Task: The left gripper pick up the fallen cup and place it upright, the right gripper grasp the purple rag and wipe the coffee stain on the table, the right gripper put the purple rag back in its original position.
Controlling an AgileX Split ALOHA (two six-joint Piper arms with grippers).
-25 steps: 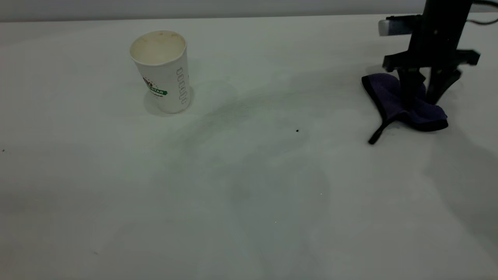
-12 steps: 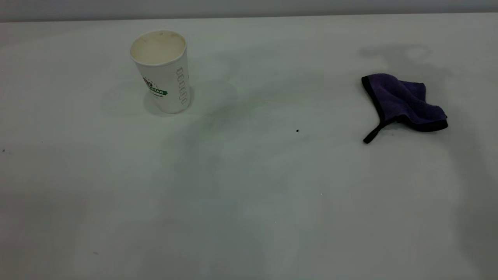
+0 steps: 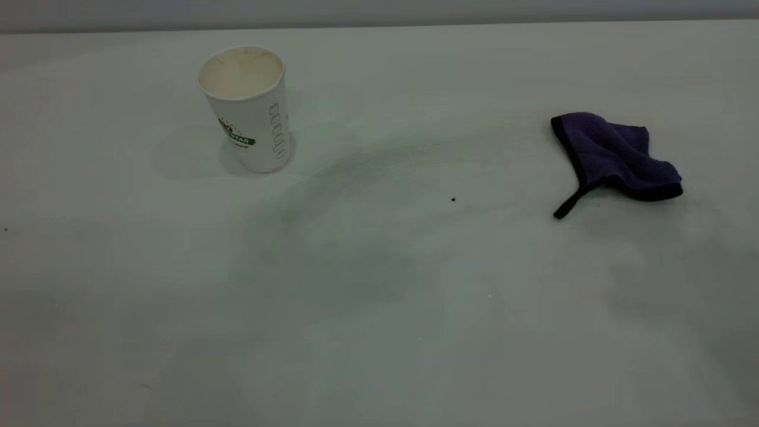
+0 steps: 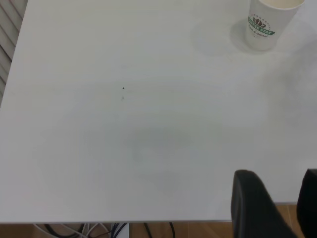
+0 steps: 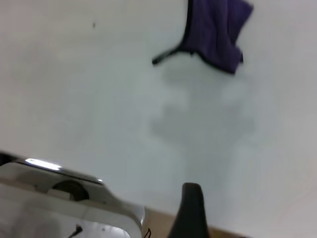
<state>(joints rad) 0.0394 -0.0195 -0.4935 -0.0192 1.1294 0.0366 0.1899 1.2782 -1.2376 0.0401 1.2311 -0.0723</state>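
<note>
Cup (image 3: 249,110) upright on table (image 3: 379,308), green band reading "STAR", purple rag (image 3: 614,157) well apart, left end effector (image 4: 277,201) fingers apart.

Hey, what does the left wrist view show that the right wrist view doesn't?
Only the left wrist view shows the white paper cup with the green band logo, standing upright, plus a tiny dark speck on bare tabletop. Only the right wrist view shows the crumpled purple microfibre rag with black edging, lying free, its black loop trailing. Both show the plain white table and its edge, with a black finger of that arm's own gripper in the foreground.
</note>
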